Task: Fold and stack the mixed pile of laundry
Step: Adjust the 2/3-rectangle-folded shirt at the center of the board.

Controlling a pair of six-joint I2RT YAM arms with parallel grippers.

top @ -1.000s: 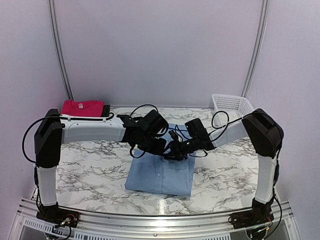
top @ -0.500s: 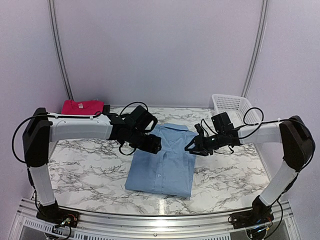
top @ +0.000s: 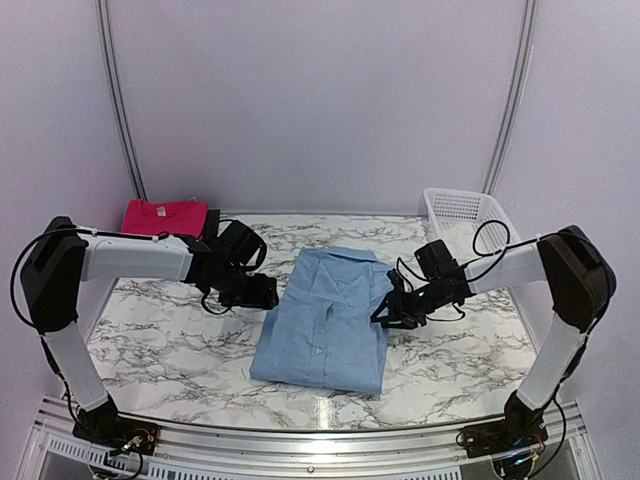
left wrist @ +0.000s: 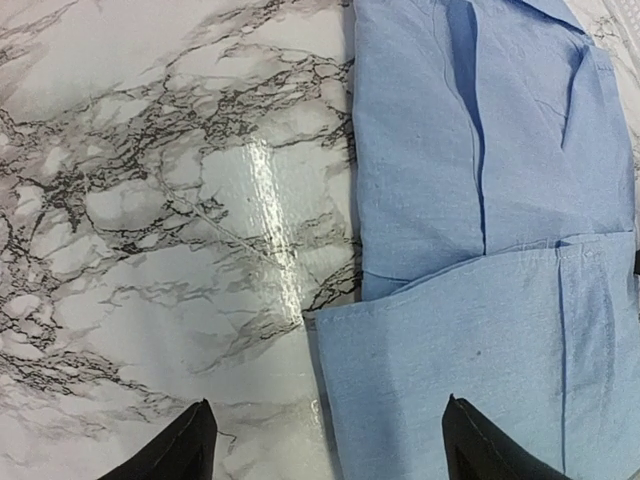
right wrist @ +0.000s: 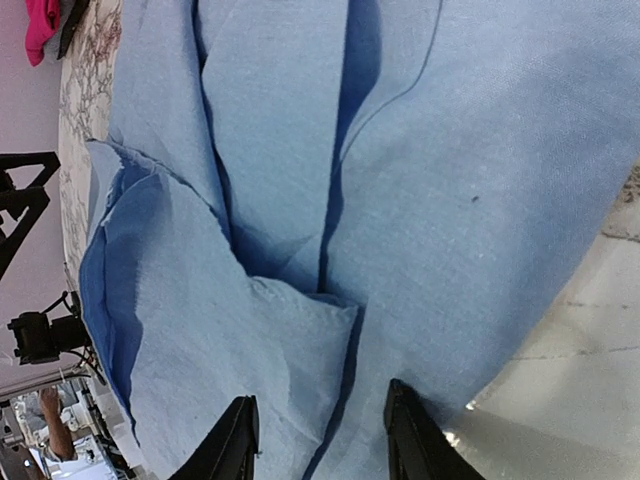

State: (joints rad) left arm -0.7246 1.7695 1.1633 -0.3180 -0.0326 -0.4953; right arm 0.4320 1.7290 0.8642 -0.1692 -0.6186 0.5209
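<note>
Top external: shirt [top: 325, 320] is lying folded on counter [top: 170, 330]; left tool [top: 264, 293] and right tool [top: 385, 315] are being held released; stacking by tee [top: 160, 215] is being awaited.

You have a marble table [top: 160, 345] under bright glare, pale lilac walls [top: 320, 100], and two metal rails [top: 115, 90] far back.

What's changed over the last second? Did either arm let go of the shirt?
Both arms swung outward from over the light blue shirt's middle. The left gripper opened, let go and drew back to its left edge; the right gripper moved to the right edge, jaws apart. The folded shirt itself, the pink T-shirt and the white basket stayed put.
</note>
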